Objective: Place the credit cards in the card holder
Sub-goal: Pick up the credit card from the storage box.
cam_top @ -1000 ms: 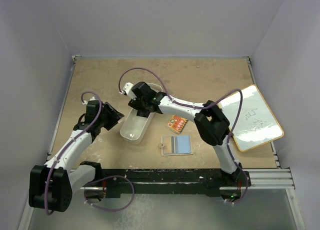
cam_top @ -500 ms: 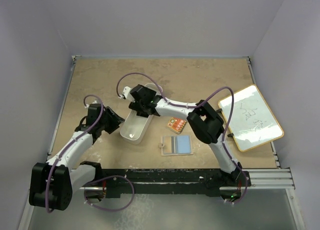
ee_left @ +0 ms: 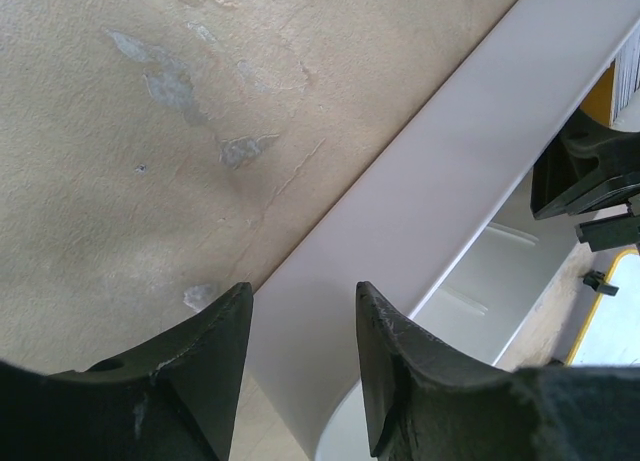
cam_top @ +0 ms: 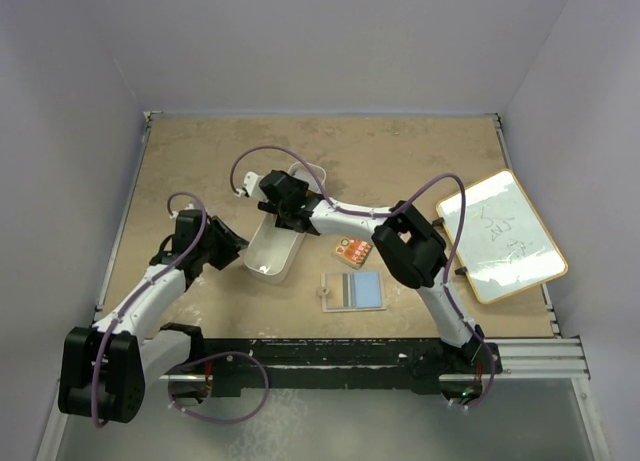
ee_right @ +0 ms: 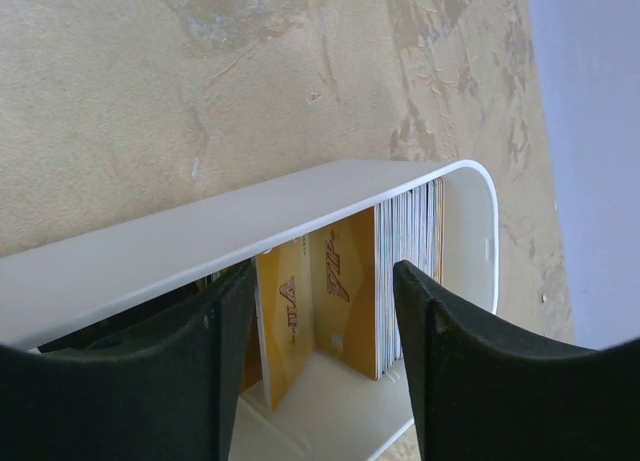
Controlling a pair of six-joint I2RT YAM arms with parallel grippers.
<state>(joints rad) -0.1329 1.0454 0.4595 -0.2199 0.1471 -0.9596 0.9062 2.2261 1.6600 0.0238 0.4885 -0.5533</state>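
- From the top camera I see bright, even, soft light; shadows beside the white bin are faint on the table.
- Right of the bin, the whiteboard looks nearly washed out.
- In my left wrist view the bin's wall is crisp, while the fingers of the left gripper in front of it are dark and soft.
- In my right wrist view the bin's inside is shaded under its bright rim.

Overhead cam high behind near edge, looking down on whole table, wrist cams close, angled down, all sharing white bin.
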